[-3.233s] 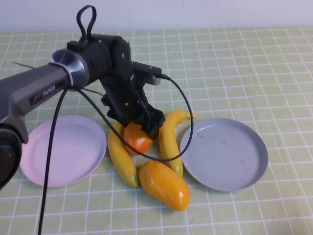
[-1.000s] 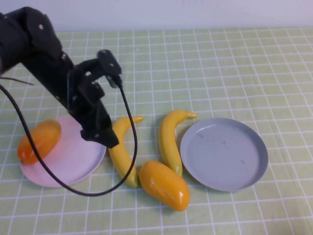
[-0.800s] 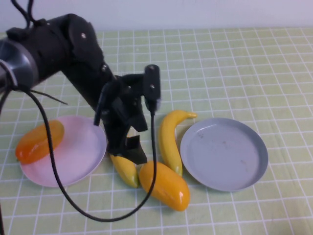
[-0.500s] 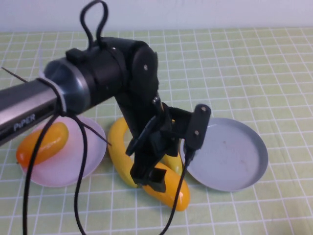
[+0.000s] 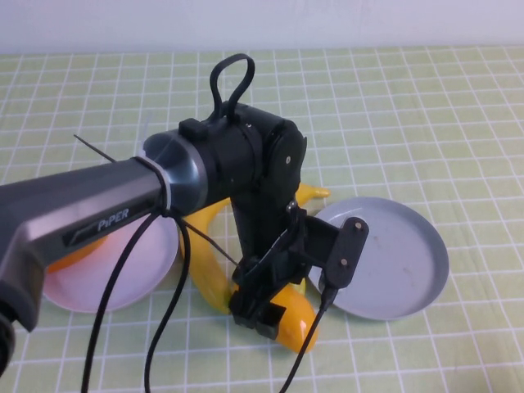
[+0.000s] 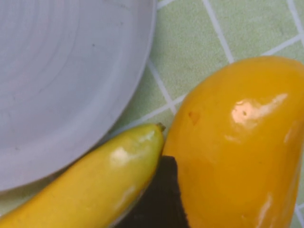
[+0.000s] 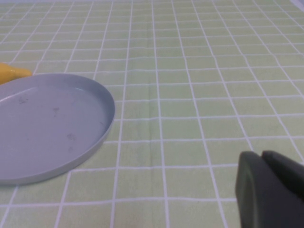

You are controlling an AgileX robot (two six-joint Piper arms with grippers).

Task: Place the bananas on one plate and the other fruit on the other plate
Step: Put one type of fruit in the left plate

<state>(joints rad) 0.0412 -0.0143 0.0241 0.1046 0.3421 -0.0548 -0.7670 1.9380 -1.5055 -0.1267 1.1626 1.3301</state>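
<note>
left gripper (image 5: 260,309): low over the plump glossy orange-yellow fruit (image 5: 291,318) on the checked green worktop (image 5: 426,106), jaws' spread cannot tell, nothing visibly held | fruit directly beneath, long axis diagonal, beside curved yellow banana (image 6: 85,178) | right gripper (image 7: 270,194): parked past round grey-blue plate (image 5: 409,262), farther

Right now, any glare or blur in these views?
Left wrist view: white glare spots on the mango and banana, left claw just above them. Right wrist view: right claw soft, out of focus; grey plate sharper. High view: even light.
</note>
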